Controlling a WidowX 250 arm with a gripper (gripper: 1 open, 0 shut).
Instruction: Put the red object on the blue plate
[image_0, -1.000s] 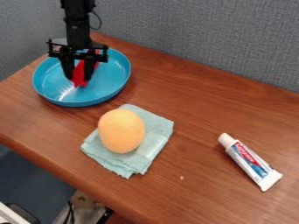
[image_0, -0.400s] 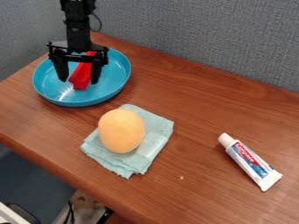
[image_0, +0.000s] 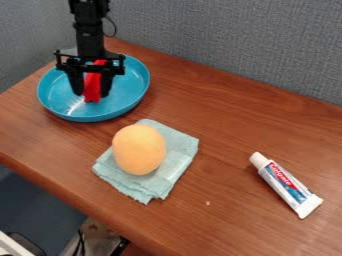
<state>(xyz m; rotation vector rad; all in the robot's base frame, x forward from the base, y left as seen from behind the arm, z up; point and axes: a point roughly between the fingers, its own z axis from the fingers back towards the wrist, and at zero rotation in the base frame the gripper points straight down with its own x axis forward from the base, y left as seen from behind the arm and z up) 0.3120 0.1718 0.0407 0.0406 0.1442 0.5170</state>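
Since a second ago the jaws have closed on the red object (image_0: 92, 84), which now is held over the blue plate (image_0: 60, 104) between the fingers. Black gripper (image_0: 91, 78) hangs straight down over the plate at the desk's (image_0: 241, 120) far left corner. Nearer lie an orange ball (image_0: 139, 148) on a teal cloth (image_0: 171, 168) and a toothpaste tube (image_0: 286, 184).

The blue plate (image_0: 60, 103) sits at the far left, and the gripper (image_0: 90, 75) and red object (image_0: 92, 82) fill its middle. An orange ball (image_0: 139, 148) on a cloth (image_0: 171, 172) blocks the middle. Bare table (image_0: 227, 115) lies between them and the toothpaste tube (image_0: 287, 184) at the near right.
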